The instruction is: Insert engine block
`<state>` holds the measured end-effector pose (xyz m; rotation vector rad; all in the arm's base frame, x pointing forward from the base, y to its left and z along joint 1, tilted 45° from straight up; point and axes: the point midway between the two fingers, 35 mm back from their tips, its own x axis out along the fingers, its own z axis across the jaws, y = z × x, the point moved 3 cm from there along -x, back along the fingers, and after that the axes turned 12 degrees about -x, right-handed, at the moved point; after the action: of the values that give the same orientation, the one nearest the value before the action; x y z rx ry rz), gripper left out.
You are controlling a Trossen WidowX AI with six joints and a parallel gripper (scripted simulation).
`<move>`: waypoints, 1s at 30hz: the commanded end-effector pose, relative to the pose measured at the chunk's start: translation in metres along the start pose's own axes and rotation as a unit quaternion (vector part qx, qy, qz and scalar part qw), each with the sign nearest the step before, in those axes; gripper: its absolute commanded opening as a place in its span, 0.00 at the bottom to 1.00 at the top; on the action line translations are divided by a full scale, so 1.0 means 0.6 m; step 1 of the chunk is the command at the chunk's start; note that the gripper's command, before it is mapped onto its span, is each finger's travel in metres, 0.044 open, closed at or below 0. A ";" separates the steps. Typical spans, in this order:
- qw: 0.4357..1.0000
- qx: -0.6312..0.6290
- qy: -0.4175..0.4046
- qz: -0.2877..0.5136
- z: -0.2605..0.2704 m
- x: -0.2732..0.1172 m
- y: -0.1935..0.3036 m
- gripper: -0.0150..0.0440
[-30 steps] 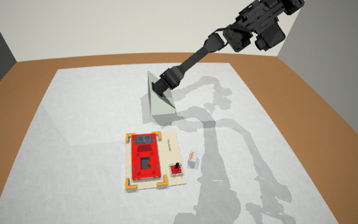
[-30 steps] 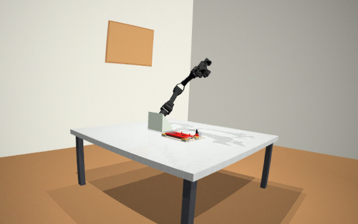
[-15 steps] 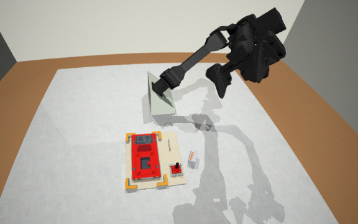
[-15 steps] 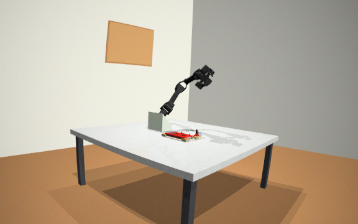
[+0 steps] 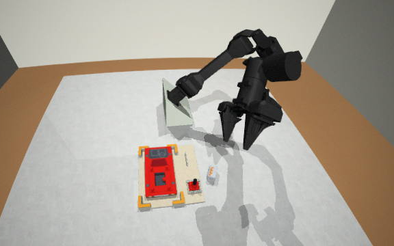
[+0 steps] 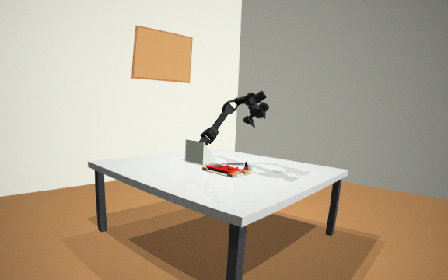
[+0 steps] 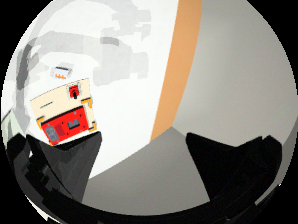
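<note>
The engine block (image 5: pixel 212 173) (image 7: pixel 62 72), a small whitish-grey block with orange marks, lies on the table just right of the beige board in the top view. Its slot side cannot be made out. The red car body (image 5: pixel 150 184) (image 6: pixel 221 169) (image 7: pixel 63 131) lies on the board between orange corner brackets. Its dark rectangular opening (image 5: pixel 159 179) (image 7: pixel 73 124) holds no block; a small red rib juts in at one side. My gripper (image 5: pixel 236 145) (image 6: pixel 258 122) (image 7: pixel 144 137) is open and empty, high above the table, away from block and car.
The beige board (image 5: pixel 191 171) (image 7: pixel 60 96) also bears a red piece with an upright black stick (image 5: pixel 194 186) (image 6: pixel 246 167) (image 7: pixel 74 91) and a thin rod (image 5: pixel 186 159) (image 7: pixel 46 105). The pale green arm mount (image 5: pixel 178 118) (image 6: pixel 194 152) stands behind the board.
</note>
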<state>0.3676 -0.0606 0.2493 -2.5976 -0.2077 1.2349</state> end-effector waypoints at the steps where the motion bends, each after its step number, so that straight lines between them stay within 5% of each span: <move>1: 0.996 0.029 -0.066 -0.046 0.038 0.038 -0.022 1.00; 22: 0.907 0.173 -0.338 -0.182 0.193 0.133 -0.104 1.00; 30: 0.897 0.184 -0.355 -0.188 0.202 0.136 -0.109 1.00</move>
<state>0.3255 0.0390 0.1361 -1.6386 -0.5207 1.7852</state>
